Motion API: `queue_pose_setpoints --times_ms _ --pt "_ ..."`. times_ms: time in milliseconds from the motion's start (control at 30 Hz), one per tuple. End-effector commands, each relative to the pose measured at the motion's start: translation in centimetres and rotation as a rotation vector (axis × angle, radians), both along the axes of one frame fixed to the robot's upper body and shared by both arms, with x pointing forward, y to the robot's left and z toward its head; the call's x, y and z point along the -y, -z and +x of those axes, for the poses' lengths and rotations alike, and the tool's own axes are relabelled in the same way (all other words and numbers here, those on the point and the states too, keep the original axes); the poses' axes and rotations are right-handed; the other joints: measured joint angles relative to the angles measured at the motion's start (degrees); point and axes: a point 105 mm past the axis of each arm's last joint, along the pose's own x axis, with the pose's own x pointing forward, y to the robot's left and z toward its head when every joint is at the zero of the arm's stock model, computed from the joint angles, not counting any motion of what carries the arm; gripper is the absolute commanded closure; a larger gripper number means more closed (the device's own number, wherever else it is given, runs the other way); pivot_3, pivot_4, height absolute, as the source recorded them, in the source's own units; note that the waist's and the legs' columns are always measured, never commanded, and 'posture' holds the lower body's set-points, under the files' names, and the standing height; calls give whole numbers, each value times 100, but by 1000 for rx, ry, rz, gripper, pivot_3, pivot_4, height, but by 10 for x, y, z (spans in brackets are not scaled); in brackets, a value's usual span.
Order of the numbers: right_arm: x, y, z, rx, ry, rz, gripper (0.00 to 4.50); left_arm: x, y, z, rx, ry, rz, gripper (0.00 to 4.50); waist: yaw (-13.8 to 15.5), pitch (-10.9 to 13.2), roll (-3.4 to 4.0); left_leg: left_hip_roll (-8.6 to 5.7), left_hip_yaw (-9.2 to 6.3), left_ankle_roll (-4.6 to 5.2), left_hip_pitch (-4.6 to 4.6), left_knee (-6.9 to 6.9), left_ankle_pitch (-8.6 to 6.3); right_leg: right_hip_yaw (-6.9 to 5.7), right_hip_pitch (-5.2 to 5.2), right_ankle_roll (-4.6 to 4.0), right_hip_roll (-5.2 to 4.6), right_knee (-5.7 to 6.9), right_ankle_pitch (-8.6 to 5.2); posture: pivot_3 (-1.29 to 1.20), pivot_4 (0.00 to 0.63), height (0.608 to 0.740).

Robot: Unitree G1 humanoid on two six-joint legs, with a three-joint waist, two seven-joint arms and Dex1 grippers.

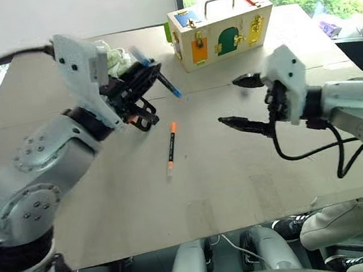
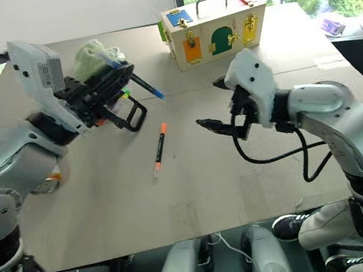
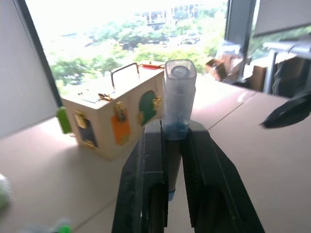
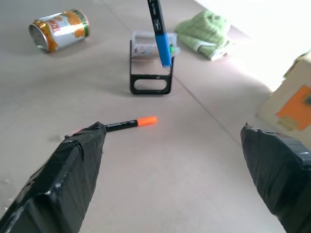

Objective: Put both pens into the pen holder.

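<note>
A slim black-barrelled pen with orange cap (image 1: 170, 142) is seen mid-frame on the beige tabletop (image 1: 241, 175). A blue-capped black pen (image 4: 159, 30) and a light green crumpled cloth (image 4: 206, 26) are seen at upper centre.

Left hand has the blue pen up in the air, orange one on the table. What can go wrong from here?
1. The left hand pinches the blue pen near its middle, so both ends stick out; it may pivot or slip on the way to the pen holder.
2. The holder lies on its side, so insertion looks awkward.
3. The orange pen lies flat, so the open right hand may nudge it away.
</note>
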Motion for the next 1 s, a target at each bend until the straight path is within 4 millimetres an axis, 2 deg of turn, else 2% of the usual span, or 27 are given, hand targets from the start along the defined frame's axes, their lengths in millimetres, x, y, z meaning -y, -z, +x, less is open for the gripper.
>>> queue_pose_setpoints --times_ms 33,100,200,500,700,733,767,833,900,933,1000 --pt "0 -13 -13 102 -61 27 31 -1 -3 -3 210 -93 337 4500 10 1 2 2 1 -4 -2 -4 2 0 -6 0 2 -1 0 0 150 740" --pt "0 -13 -11 109 -57 34 31 -8 7 4 234 -139 456 4500 19 2 3 2 6 -9 -1 -14 5 5 -11 0 2 0 -1 0 150 740" --pt "0 -11 -8 115 -54 35 31 -16 20 16 220 -193 511 4500 24 3 2 4 5 -8 -8 -15 5 5 -19 2 0 -1 -2 0 150 740" --pt "-2 -9 -8 141 -58 20 31 -30 52 45 102 -269 470 4500 31 4 0 6 3 -6 -13 -13 5 3 -19 3 -3 -1 -2 0 150 740" --pt "-5 -11 -19 160 -107 30 31 -49 55 59 56 -359 454 4500 29 4 -1 6 4 -6 -13 -10 6 2 -19 3 -4 0 -2 0 150 740" --pt "-5 -11 -21 162 -119 30 0 -49 55 60 40 -355 431 3534 30 4 -2 6 3 -6 -13 -10 6 2 -19 3 -4 0 -2 0 150 740" --pt "-6 -10 -23 162 -127 29 0 -48 55 60 28 -346 417 3244 32 4 -2 6 2 -6 -14 -9 6 1 -19 3 -4 0 -2 0 150 740" --pt "-6 -10 -24 162 -134 29 0 -46 53 60 7 -331 370 2174 28 5 -3 6 3 -5 -14 -6 6 2 -18 3 -5 1 -2 0 150 740" --pt "-4 -8 -25 159 -131 27 0 -36 47 57 -83 -266 202 1565 34 6 -5 6 2 -5 -15 -2 6 2 -17 3 -5 2 -1 0 150 740" --pt "-3 -8 -24 157 -128 26 0 -29 45 54 -150 -208 109 935 32 9 -9 8 -4 -5 -19 8 6 -3 -17 3 -5 6 -2 0 150 740" --pt "-2 -7 -24 154 -120 28 0 -12 42 45 -299 -80 -32 374 40 13 -17 11 -8 -5 -22 16 6 -7 -14 4 -4 7 -2 0 150 740"
